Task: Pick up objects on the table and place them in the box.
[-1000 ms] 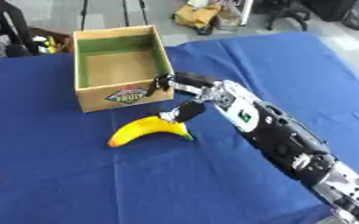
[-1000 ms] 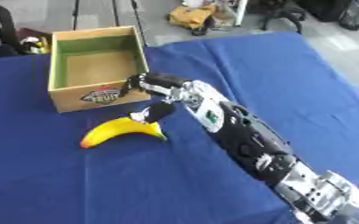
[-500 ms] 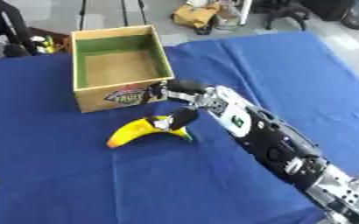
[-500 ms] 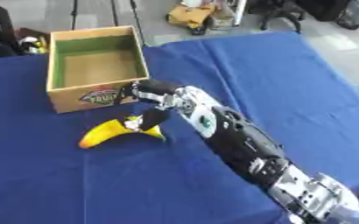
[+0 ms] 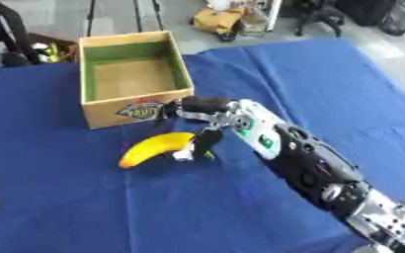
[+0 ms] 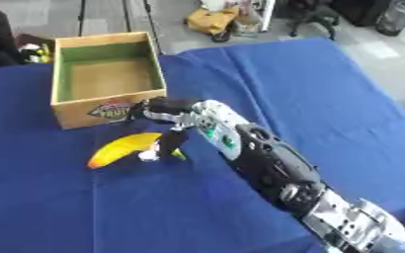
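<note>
A: What has moved since a second ago?

B: The right hand (image 5: pixel 195 129) has come down and toward the robot's left. It was poised over the stem end of the banana (image 5: pixel 157 148); now its thumb is down at that end, its dark fingers (image 5: pixel 203 143) still stretched out beyond the banana.

A: So it has hold of the fruit?

B: Not yet, I'd judge. The open fingers and thumb straddle the stem end, and the banana lies flat on the blue tablecloth (image 5: pixel 309 74), not lifted.

A: And the box?

B: The cardboard fruit box (image 5: pixel 135 77) stands just beyond the banana, open and seemingly empty. A grasp, lift and short carry away from the robot should finish it.

A: The left hand?

B: Only its dark fingertips show, at the left edge.
</note>
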Controlling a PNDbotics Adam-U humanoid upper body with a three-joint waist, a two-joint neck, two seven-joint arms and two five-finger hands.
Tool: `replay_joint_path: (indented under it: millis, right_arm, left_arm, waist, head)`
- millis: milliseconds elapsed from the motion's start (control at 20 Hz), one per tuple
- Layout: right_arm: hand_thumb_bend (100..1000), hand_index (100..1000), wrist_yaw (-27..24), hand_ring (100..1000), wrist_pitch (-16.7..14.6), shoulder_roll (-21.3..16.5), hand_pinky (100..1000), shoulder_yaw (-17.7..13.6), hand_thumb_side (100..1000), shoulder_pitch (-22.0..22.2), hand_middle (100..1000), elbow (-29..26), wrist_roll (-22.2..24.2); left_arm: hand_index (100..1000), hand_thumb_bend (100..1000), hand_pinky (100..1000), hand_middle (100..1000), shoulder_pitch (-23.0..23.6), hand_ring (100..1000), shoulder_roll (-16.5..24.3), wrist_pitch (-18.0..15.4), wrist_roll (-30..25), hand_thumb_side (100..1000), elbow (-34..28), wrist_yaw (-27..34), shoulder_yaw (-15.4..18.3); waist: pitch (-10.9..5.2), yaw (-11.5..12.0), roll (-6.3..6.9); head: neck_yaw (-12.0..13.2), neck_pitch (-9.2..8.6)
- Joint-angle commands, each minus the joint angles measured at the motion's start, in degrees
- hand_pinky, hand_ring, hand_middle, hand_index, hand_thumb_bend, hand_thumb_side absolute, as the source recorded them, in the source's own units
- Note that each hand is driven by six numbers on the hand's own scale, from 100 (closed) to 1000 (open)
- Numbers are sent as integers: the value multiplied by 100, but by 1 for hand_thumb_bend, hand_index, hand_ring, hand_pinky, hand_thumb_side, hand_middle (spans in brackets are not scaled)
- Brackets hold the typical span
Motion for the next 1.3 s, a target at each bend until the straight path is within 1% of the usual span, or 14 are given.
replay_joint_path:
  millis: [50, 300, 600, 900, 1000, 1200, 1300]
  right_arm:
    - [346, 834, 168, 843, -57, -11, 764, -11, 607, -78, 777, 36, -12]
    - [338, 834, 332, 838, -130, 77, 762, 0, 611, -77, 773, 244, -63]
    - [325, 833, 453, 825, -209, 138, 757, 19, 606, -75, 768, 346, -111]
    - [310, 823, 520, 784, -253, 156, 738, 22, 597, -65, 745, 385, -157]
    - [301, 809, 532, 756, -262, 155, 726, 20, 589, -61, 725, 392, -168]
    - [288, 765, 562, 684, -274, 151, 702, 20, 570, -56, 649, 389, -186]
    - [284, 751, 581, 666, -281, 148, 698, 23, 567, -49, 626, 381, -192]
  left_arm:
    - [576, 200, 599, 560, -77, 757, 35, 0, 1, 1000, -128, 31, -4]
    - [576, 200, 599, 560, -91, 756, 26, 1, -5, 1000, -127, 36, -10]
    - [576, 200, 599, 560, -104, 756, 18, 3, -6, 1000, -130, 38, -11]
    - [576, 201, 599, 559, -105, 755, 14, 6, -3, 1000, -131, 38, -10]
    - [576, 201, 599, 559, -103, 755, 14, 7, 0, 1000, -130, 37, -10]
    - [576, 202, 599, 559, -104, 755, 12, 6, 2, 1000, -132, 36, -7]
    - [576, 202, 599, 559, -103, 754, 11, 7, 3, 1000, -132, 36, -6]
  waist:
    - [-112, 21, 21]
    - [-94, 71, 26]
    - [-79, 94, 29]
    - [-78, 91, 27]
    - [-77, 90, 26]
    - [-77, 87, 26]
    - [-77, 84, 26]
  head:
    - [-7, -6]
    - [-25, -9]
    - [-24, -21]
    - [-22, -24]
    - [-18, -28]
    - [-17, -35]
    - [-14, -38]
